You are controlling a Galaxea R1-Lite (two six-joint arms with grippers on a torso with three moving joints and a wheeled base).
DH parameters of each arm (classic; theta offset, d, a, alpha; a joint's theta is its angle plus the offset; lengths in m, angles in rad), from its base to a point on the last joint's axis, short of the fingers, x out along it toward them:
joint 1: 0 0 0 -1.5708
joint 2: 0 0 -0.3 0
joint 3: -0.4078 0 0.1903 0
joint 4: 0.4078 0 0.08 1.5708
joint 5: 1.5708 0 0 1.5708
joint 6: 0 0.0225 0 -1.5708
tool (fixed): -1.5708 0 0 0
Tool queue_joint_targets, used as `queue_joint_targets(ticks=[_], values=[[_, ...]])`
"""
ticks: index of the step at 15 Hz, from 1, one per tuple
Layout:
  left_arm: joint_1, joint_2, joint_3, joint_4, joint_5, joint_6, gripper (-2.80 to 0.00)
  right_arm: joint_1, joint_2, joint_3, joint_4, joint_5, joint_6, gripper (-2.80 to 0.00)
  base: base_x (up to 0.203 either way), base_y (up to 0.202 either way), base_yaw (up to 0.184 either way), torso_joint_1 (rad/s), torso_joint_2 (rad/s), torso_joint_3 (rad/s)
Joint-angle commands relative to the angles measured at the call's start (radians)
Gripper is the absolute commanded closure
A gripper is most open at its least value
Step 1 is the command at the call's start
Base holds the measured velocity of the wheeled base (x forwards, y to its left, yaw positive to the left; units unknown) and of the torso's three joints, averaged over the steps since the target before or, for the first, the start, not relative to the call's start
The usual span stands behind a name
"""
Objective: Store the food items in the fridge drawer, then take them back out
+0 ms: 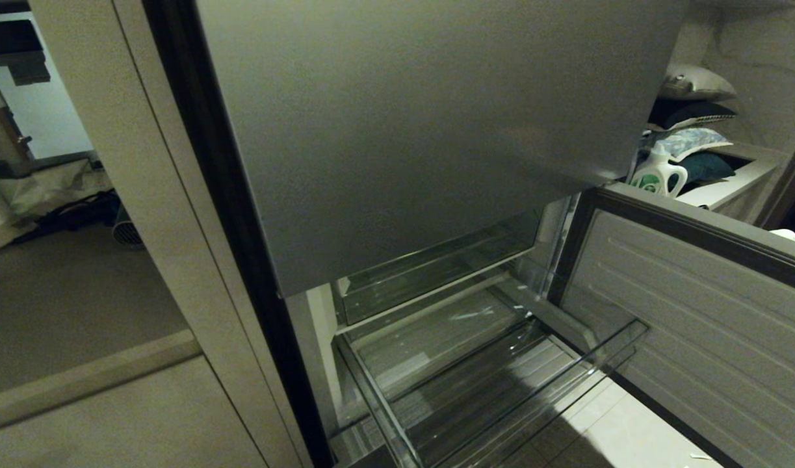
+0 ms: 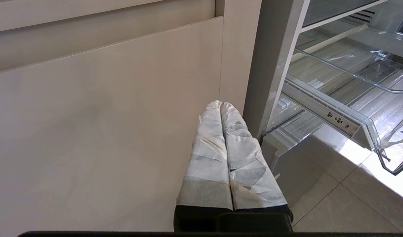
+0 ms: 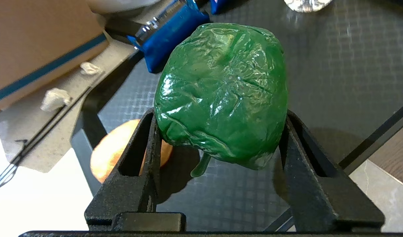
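Grey fridge fronts filled most of the head view, the upper door [image 1: 423, 123] shut and the lower door [image 1: 696, 305] swung open to the right. Below the upper door the fridge drawer [image 1: 495, 377] stood pulled out, a wide clear tray with a ribbed floor, and nothing lay in it. A smaller clear bin [image 1: 436, 266] sat behind and above it, also bare. Pale floor tiles [image 1: 631, 435] showed under the drawer's front edge. Beyond the open door a white-and-green detergent jug [image 1: 658, 174] stood on a ledge beside stacked cushions [image 1: 693, 110].

Neither arm appeared in the head view. The left claw [image 2: 221, 104] hung by a beige cabinet panel [image 2: 105, 131] just beside the fridge's side, its paper-wrapped fingers [image 2: 214, 158] pressed together with nothing between them.

The right claw [image 3: 221, 131] held the dark green food item [image 3: 222, 95], its black fingers [image 3: 145, 158] clamped on either side of the glossy, wrinkled lump. It hung over a dark patterned tabletop [image 3: 320, 65]. The tan-brown food item [image 3: 114, 151] lay on that tabletop, partly hidden behind one finger. A blue-handled tool [image 3: 168, 36] and a cardboard box [image 3: 33, 49] lay near, with crumpled white scraps [image 3: 54, 98] beside the box.
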Motion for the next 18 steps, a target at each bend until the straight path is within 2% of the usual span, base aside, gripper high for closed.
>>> queue_joint_targets(ticks=[1, 9, 10, 15, 18], values=[[0.0, 0.001, 0.0, 0.0, 0.0, 0.0, 0.0, -0.009, 0.027, -0.006, -0.005, 0.007, 0.0, -2.8, 0.0, 0.0, 0.0, 0.0, 0.0, 0.0], [0.0, 0.001, 0.0, 0.0, 0.0, 0.0, 0.0, -0.027, 0.058, -0.077, 0.001, 0.018, 0.001, -2.8, 0.0, 0.0, 0.0, 0.0, 0.0, 0.0], [0.0, 0.001, 0.0, 0.0, 0.0, 0.001, 0.0, -0.027, 0.019, -0.076, 0.012, 0.023, 0.005, 0.0, 0.0, 0.0, 0.0, 0.0, 0.0, 0.0], [0.0, 0.001, 0.0, 0.0, 0.0, 0.0, 0.0, -0.016, -0.354, -0.066, 0.098, 0.049, 0.087, 0.0, 0.0, 0.0, 0.0, 0.0, 0.0, 0.0], [0.0, 0.001, 0.0, 0.0, 0.0, 0.0, 0.0, 0.08, -0.627, -0.062, 0.147, 0.05, 0.145, 0.0, 0.0, 0.0, 0.0, 0.0, 0.0, 0.0]])
